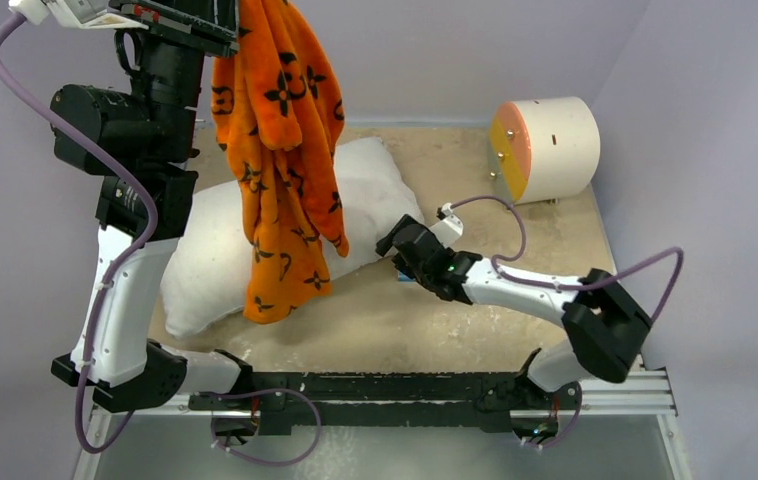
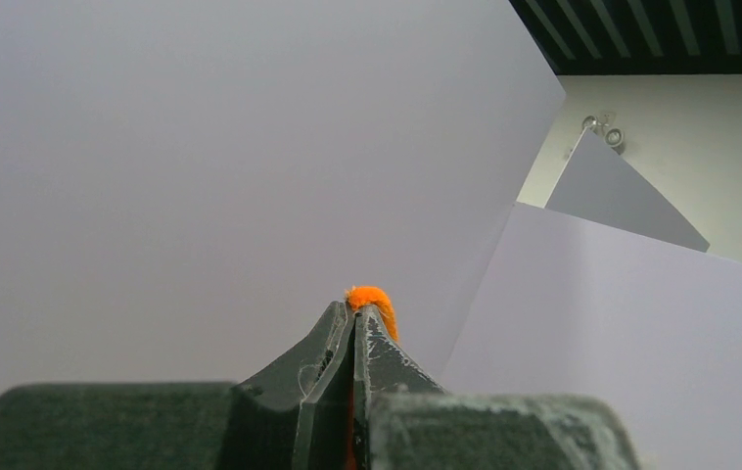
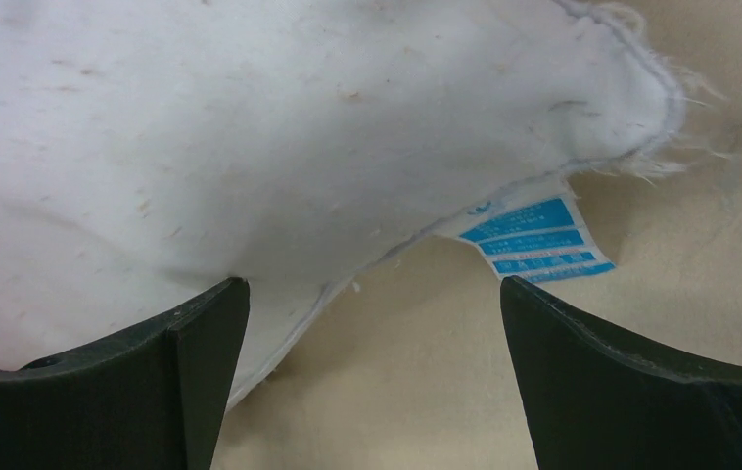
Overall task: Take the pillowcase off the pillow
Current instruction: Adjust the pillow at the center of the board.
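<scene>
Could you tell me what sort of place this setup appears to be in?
Most likely a robotics lab test cell: plain lavender partition walls enclose a worn tabletop, an aluminium mounting rail runs along its near edge, and the pillow and pillowcase look like props.

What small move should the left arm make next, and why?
Probably carry the pillowcase sideways, clear of the pillow, and lower it. The left gripper is shut on it, raised high; the cloth hangs loose and the pillow looks bare. The right gripper is open by the pillow's blue tag, holding nothing.
</scene>
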You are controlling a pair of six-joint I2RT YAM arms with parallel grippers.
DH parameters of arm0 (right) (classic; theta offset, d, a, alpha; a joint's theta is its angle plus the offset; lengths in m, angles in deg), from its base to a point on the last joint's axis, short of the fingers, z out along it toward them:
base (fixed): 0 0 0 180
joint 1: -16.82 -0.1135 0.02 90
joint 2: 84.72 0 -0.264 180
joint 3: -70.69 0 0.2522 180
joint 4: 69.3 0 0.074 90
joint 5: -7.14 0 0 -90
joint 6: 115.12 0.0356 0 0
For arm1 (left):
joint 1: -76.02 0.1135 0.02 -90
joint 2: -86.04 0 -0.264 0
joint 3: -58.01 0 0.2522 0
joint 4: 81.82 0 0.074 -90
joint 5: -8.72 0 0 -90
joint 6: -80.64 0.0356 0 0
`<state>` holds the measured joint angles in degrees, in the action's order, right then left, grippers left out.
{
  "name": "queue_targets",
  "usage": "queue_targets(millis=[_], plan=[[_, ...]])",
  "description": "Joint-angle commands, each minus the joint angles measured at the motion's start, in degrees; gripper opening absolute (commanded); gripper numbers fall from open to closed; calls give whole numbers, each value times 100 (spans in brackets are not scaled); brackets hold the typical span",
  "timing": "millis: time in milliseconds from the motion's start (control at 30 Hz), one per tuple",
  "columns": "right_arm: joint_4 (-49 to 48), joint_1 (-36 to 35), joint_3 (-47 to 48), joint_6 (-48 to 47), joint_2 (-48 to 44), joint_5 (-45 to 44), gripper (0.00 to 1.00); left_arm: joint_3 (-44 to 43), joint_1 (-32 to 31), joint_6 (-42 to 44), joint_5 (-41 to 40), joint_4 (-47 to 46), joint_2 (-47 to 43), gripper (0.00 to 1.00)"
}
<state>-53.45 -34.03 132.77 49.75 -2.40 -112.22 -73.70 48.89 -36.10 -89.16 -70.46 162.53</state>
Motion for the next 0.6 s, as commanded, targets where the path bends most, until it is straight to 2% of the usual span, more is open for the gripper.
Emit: queue_targets(millis=[0, 167, 267, 400, 567], plan=[[-760, 161, 592, -199, 613, 254, 99, -257, -26, 152, 7, -393, -92, 0], [-1616, 1056, 1640, -1603, 1930, 1687, 98, -426, -29, 175, 39, -210, -55, 0], [-1791, 1357, 2717, -2624, 2812, 2471, 97, -457, -29, 187, 56, -168, -46, 0], [-1475, 1362, 4767, -3850, 4240, 3164, 96, -348, -29, 129, 132, -235, -46, 0], [-1263, 950, 7224, -4265, 5859, 4062, 94, -262, -29, 133, 197, -358, 31, 0]])
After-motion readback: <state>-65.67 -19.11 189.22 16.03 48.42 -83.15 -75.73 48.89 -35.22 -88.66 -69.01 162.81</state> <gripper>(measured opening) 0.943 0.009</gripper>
